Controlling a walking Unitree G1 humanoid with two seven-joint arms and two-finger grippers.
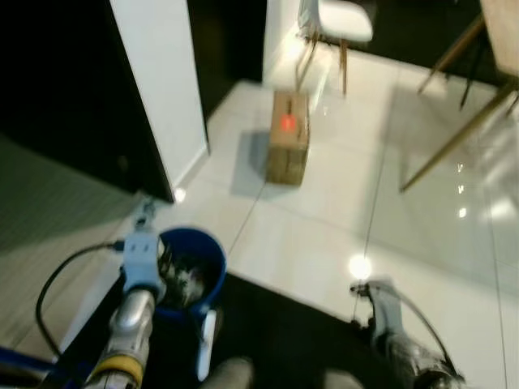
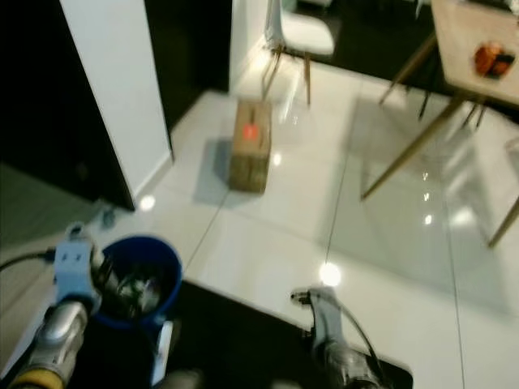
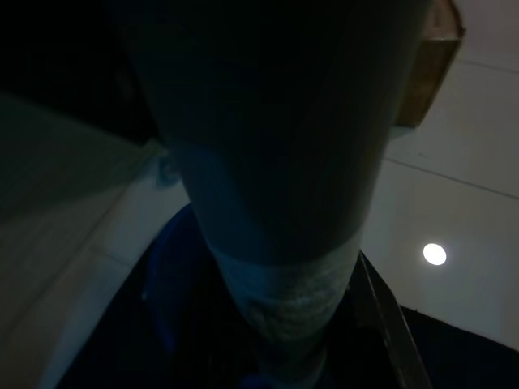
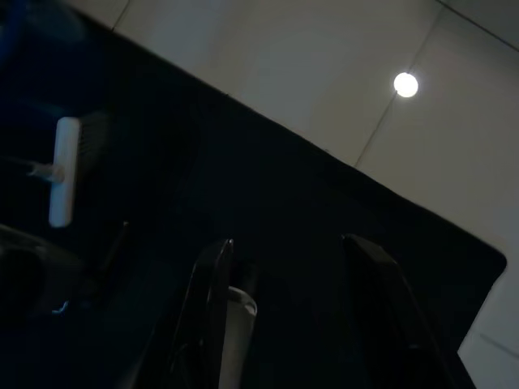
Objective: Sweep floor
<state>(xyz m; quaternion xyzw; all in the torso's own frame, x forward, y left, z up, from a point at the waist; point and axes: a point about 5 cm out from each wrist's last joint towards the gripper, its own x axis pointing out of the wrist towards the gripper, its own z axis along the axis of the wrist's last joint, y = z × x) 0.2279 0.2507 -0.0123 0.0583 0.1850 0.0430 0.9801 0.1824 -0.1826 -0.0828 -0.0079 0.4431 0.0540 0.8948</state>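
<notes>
Though spread, right gripper (image 4: 288, 312) empty.

Glossy white tiled floor (image 1: 324, 243) with thin dark grout lines lies ahead of the tools. A round blue plastic bucket (image 1: 207, 251) sits beside the left tool (image 1: 144, 212), on a black mat (image 1: 284, 332). Farther ahead stands a brown cardboard box (image 1: 289, 138) bearing a red mark.

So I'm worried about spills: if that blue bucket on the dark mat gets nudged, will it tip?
Probably it slides rather than tips: the blue bucket looks squat and wide-mouthed. It holds some debris, so it is likely light. The dark mat may grip its base, making tipping somewhat likelier.
</notes>
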